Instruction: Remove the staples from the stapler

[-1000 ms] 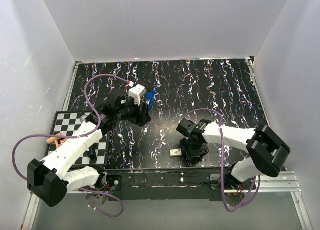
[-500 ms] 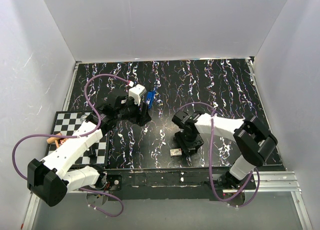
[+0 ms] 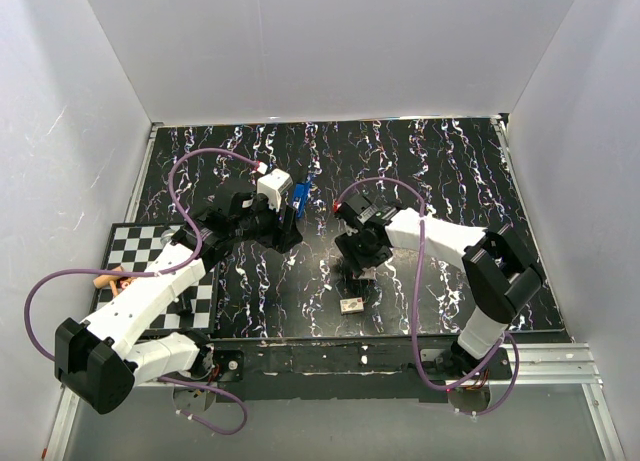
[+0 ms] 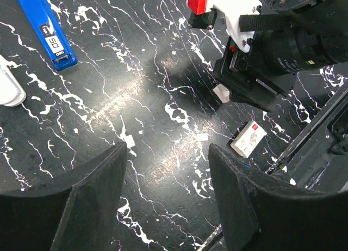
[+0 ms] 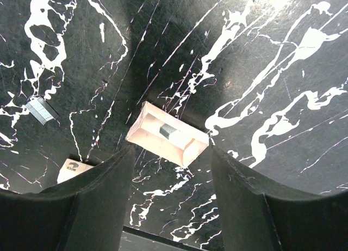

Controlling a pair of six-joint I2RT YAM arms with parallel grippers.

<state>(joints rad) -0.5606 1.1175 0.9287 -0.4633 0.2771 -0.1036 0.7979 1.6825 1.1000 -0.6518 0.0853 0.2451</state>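
Note:
The blue stapler (image 3: pixel 298 194) lies closed on the black marbled table, at the top left of the left wrist view (image 4: pixel 51 30). My left gripper (image 3: pixel 289 231) is open and empty just in front of it (image 4: pixel 168 199). My right gripper (image 3: pixel 361 259) is open and empty, hovering over a small cream tray (image 5: pixel 166 141) that holds a short piece of staples (image 5: pixel 169 131). The tray also shows in the left wrist view (image 4: pixel 221 93). A loose staple strip (image 5: pixel 42 110) lies on the table to its left.
A small white staple box (image 3: pixel 351 305) lies near the front edge; it also shows in the wrist views (image 4: pixel 248 139) (image 5: pixel 72 169). A checkered board (image 3: pixel 140 249) sits at the left. A white rounded object (image 4: pixel 8 87) lies near the stapler. White walls enclose the table.
My right arm has swung from beside the staple box near the front edge back and leftward to the middle, now over the cream tray. The left arm and stapler have not moved.

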